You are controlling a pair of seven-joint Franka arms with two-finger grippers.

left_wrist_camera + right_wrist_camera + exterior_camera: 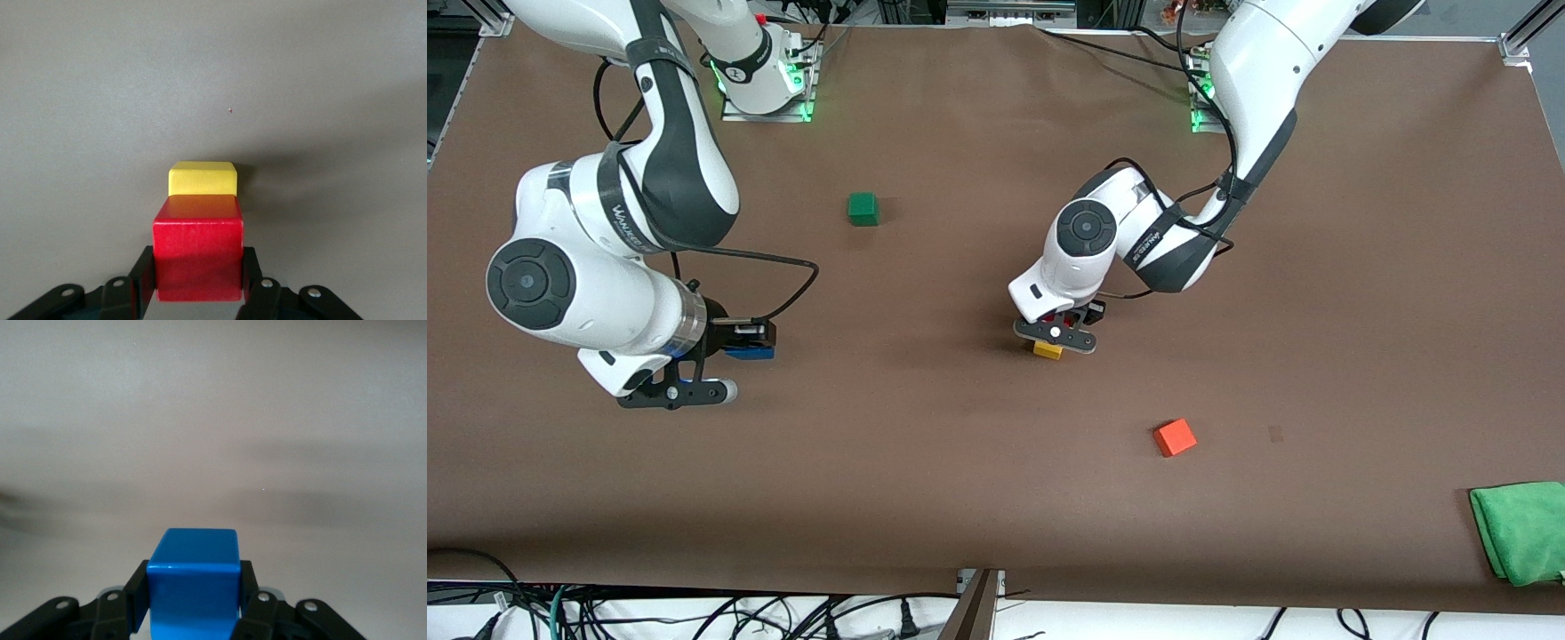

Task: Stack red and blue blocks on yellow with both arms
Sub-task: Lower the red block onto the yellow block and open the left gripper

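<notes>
My left gripper (1060,327) is shut on the deep red cube (198,247), with a finger pressed on each side. It holds the cube right over the yellow cube (1048,349), which stands mid-table. In the left wrist view the yellow cube (202,179) shows partly from under the red one. I cannot tell whether they touch. My right gripper (749,345) is shut on the bright blue cube (193,583) and holds it above bare table toward the right arm's end. The blue cube (750,353) also peeks out under the gripper in the front view.
A dark green cube (863,208) sits nearer the robots' bases. An orange-red cube (1175,437) lies nearer the front camera than the yellow cube. A green cloth (1522,531) lies at the table's corner at the left arm's end.
</notes>
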